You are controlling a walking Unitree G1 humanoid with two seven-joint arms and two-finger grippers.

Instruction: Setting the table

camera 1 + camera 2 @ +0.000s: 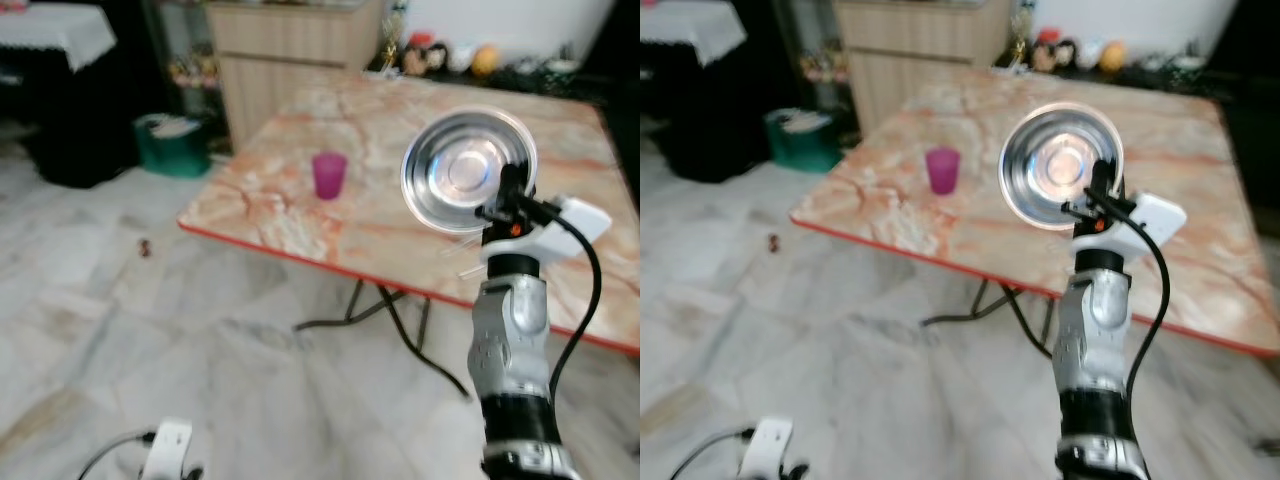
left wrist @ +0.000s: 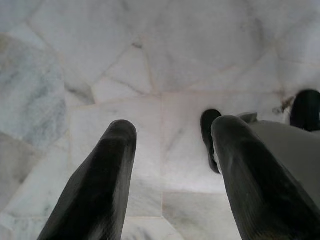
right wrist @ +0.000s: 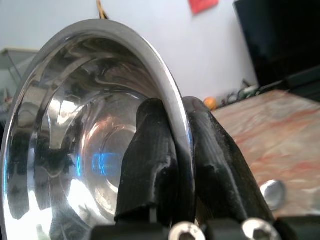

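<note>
Marbled tabletop [image 1: 400, 215] with red edge, pink cup [image 1: 329, 175] upon it; pale stone floor [image 1: 150, 330]. Right pincer [image 1: 508, 190] raised, pinching steel bowl [image 1: 468, 170] rim above tabletop. Left pincer [image 2: 167, 165] spread, hanging over floor.

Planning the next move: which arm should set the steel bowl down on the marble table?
The right. Its gripper already clamps the steel bowl by the rim, raised over the marble table near the pink cup. The left gripper hangs low, fingers open and empty, pointing at the floor.
</note>
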